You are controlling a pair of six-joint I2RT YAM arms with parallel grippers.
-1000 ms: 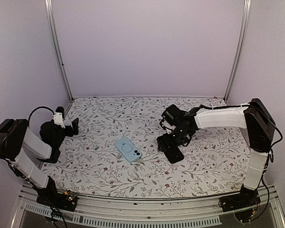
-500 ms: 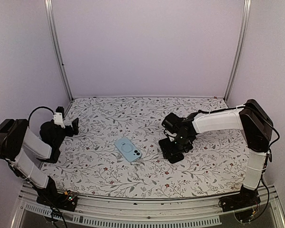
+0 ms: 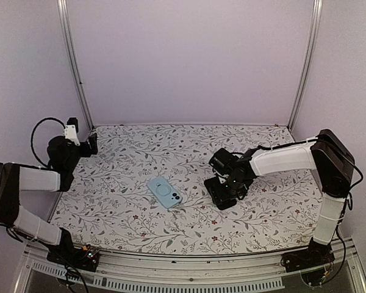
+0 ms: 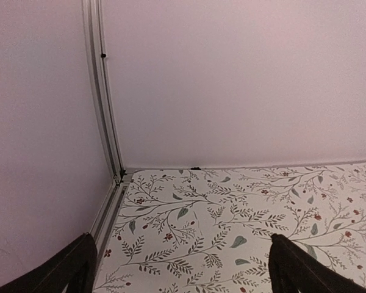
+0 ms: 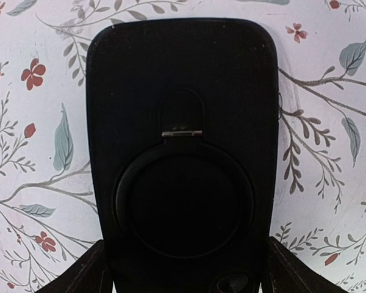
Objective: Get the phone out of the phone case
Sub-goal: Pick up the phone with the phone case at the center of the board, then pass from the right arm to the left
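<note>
- Black plastic phone case (image 5: 182, 152), rounded corners, ring stand on its back. It lies back-up and flat on the floral-print bench (image 3: 128, 220), right of centre.
- At the near end of the case, the right fingers (image 5: 91, 271) stand spread, one at each long edge. They are touching or just beside the edges; cannot tell whether they pinch. No lift is visible.
- At the centre of the bench lies a light blue flat slab (image 3: 165, 192) with a round mark and a small lens cluster at one corner. It is left of the case, with bare bench between them. Nothing touches it.
- At the far left edge, the left fingers (image 4: 73, 268) are held up and spread wide with nothing between them. They are well apart from both items and face the far-left corner.
- Progress, as a judgement: the open face of the case is turned down, so whether a phone sits inside is hidden.
  - If the blue slab is the phone, the separation is done and little remains.
  - If the blue slab is something else, the extraction has not begun: no corner is peeled and no edge is raised.
- I lean to the second reading, since the right fingers are set around the case.
- What would then remain: a firm hold on the case, turning it over, bringing the left arm across, prising a corner and pushing the phone free.
</note>
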